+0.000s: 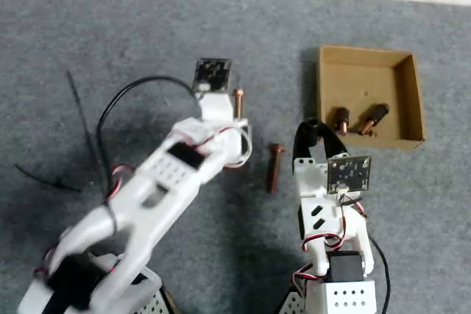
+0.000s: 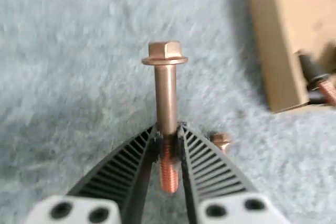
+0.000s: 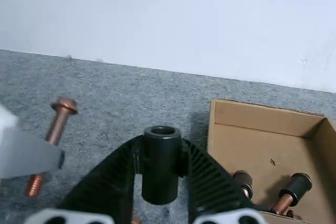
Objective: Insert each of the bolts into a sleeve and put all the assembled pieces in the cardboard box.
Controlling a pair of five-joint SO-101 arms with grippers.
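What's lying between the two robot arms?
One loose copper bolt, lying flat on the grey mat and touching neither arm. The high view shows it.

High view, centre: the held bolt (image 1: 238, 102) shows only its head and a little shank past the left arm's wrist (image 1: 215, 108), rest covered. Left wrist view: loose bolt (image 2: 221, 141) peeks head-only behind a finger (image 2: 210, 166); cardboard box (image 2: 270, 45) blurred, cut by the frame edge, assembled pieces (image 2: 319, 83) smeared. Right wrist view: sleeve (image 3: 161, 161) flanks tucked behind the fingers.
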